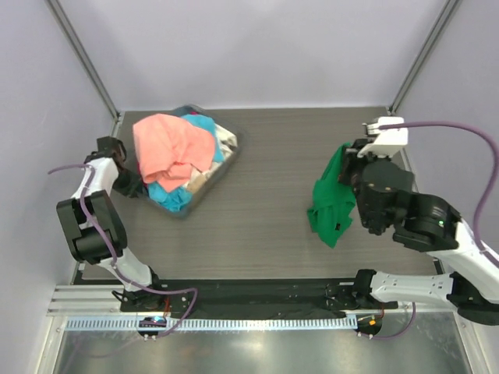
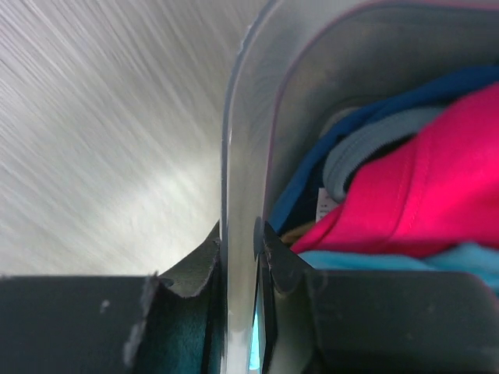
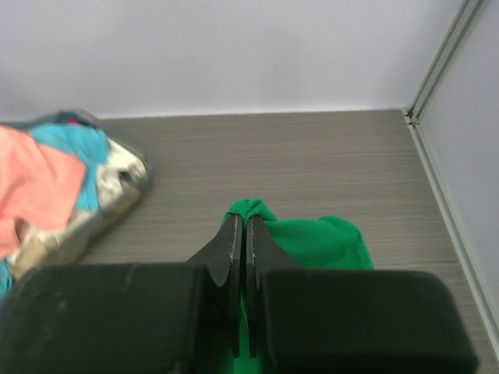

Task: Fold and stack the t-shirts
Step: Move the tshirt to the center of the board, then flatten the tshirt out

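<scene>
My right gripper (image 1: pixel 348 160) is shut on the bright green t-shirt (image 1: pixel 331 204), which hangs bunched above the table at the right; the right wrist view shows its cloth (image 3: pixel 327 241) pinched between the jaws of that gripper (image 3: pixel 242 222). My left gripper (image 1: pixel 127 175) is shut on the left wall of the grey plastic bin (image 1: pixel 204 191); in the left wrist view the gripper (image 2: pixel 240 238) clamps the bin wall (image 2: pixel 243 148). The bin holds a salmon-pink shirt (image 1: pixel 170 145), a light blue shirt (image 1: pixel 170 195), a cream one (image 1: pixel 226 139) and a red one (image 2: pixel 421 195).
The bin stands at the back left of the wood-grain table (image 1: pixel 257 187). Metal frame posts (image 1: pixel 84 58) rise at the back corners. A rail (image 1: pixel 210 321) runs along the near edge by the arm bases.
</scene>
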`<state>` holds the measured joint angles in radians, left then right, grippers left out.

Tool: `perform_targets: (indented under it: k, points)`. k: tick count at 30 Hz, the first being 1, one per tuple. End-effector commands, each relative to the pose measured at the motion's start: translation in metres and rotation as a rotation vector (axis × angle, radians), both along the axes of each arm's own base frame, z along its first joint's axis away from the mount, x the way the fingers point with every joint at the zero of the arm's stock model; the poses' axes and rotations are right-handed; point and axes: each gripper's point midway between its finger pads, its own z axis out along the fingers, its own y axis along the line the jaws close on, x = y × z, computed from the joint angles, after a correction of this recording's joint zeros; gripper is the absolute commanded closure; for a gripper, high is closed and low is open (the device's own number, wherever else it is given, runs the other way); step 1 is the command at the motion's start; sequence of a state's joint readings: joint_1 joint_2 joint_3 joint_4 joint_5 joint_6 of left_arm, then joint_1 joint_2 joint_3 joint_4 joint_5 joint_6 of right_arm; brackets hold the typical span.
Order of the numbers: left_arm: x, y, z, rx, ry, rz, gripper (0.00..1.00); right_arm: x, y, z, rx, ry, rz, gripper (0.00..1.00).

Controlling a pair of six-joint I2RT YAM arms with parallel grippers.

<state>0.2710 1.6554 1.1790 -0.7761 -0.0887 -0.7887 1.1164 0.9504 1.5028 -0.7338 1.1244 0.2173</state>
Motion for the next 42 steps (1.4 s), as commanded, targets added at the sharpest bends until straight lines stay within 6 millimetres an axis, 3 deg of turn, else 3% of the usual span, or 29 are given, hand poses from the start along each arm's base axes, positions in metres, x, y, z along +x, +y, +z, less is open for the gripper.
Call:
perform_targets:
  k: [1,7,12,17,18,19,20,21,22,23,24,25,26,27,28,31,32,33,35,36,38,39,40,41,42]
  points:
    - [0.032,0.052,0.035,0.058,-0.154,0.240,1.00,0.005,0.025,-0.011,0.054,0.019,0.052,0.99]
    - [0.042,0.090,0.046,0.070,-0.208,0.394,1.00,0.012,0.053,-0.047,0.007,0.086,0.091,0.99]
    - [0.037,0.103,0.033,0.019,-0.207,0.524,1.00,0.017,0.069,-0.067,-0.023,0.124,0.105,0.99]
    - [0.047,0.113,0.035,-0.017,-0.302,0.624,0.99,0.020,0.082,-0.088,-0.058,0.166,0.132,0.99]
    - [0.053,0.108,0.035,-0.052,-0.315,0.599,0.90,0.020,0.083,-0.091,-0.059,0.173,0.136,0.99]
    - [0.058,0.106,0.041,-0.068,-0.330,0.577,0.74,0.021,0.086,-0.098,-0.058,0.187,0.143,0.99]
    - [0.056,0.103,0.042,-0.069,-0.323,0.540,0.46,0.020,0.087,-0.104,-0.056,0.200,0.151,0.99]
    - [0.053,0.100,0.043,-0.072,-0.319,0.529,0.36,0.020,0.091,-0.110,-0.051,0.216,0.168,0.99]
    - [0.043,0.096,0.048,-0.060,-0.326,0.519,0.30,0.021,0.096,-0.122,-0.059,0.242,0.190,0.87]
    - [0.035,0.094,0.050,-0.038,-0.321,0.496,0.23,0.013,0.120,-0.138,-0.055,0.304,0.322,0.73]
    - [0.026,0.093,0.052,-0.017,-0.316,0.489,0.20,0.009,0.132,-0.155,-0.064,0.350,0.384,0.46]
    - [0.015,0.092,0.073,0.025,-0.357,0.481,0.18,0.006,0.149,-0.176,-0.085,0.413,0.447,0.10]
    - [0.001,0.087,0.066,0.038,-0.332,0.476,0.16,-0.002,0.163,-0.191,-0.080,0.475,0.512,0.03]
    - [-0.008,0.085,0.073,0.063,-0.338,0.446,0.16,-0.004,0.167,-0.203,-0.091,0.512,0.520,0.00]
    - [-0.018,0.078,0.088,0.075,-0.375,0.424,0.16,-0.005,0.165,-0.216,-0.111,0.550,0.499,0.00]
    - [-0.038,0.057,0.098,0.138,-0.379,0.312,0.18,0.013,0.139,-0.240,-0.053,0.637,0.386,0.01]
    - [-0.040,0.042,0.117,0.197,-0.424,0.252,0.19,0.034,0.108,-0.239,0.025,0.645,0.288,0.00]
    - [-0.043,0.032,0.123,0.233,-0.429,0.213,0.19,0.037,0.094,-0.252,0.090,0.692,0.253,0.00]
    - [-0.051,0.010,0.142,0.302,-0.459,0.131,0.21,0.050,0.062,-0.258,0.163,0.701,0.152,0.00]
    - [-0.047,-0.024,0.145,0.282,-0.482,0.021,0.22,0.058,0.032,-0.262,0.204,0.694,0.051,0.00]
    - [-0.048,-0.060,0.143,0.244,-0.493,-0.075,0.27,0.063,0.006,-0.266,0.233,0.684,-0.040,0.00]
    - [-0.052,-0.094,0.140,0.220,-0.492,-0.183,0.28,0.064,-0.019,-0.271,0.264,0.683,-0.114,0.00]
    - [-0.054,-0.112,0.134,0.206,-0.484,-0.238,0.31,0.063,-0.028,-0.275,0.310,0.694,-0.138,0.00]
    - [-0.062,-0.153,0.130,0.167,-0.487,-0.348,0.31,0.061,-0.036,-0.280,0.347,0.714,-0.151,0.01]
    - [-0.065,-0.168,0.121,0.194,-0.459,-0.388,0.31,0.055,-0.045,-0.294,0.379,0.749,-0.175,0.01]
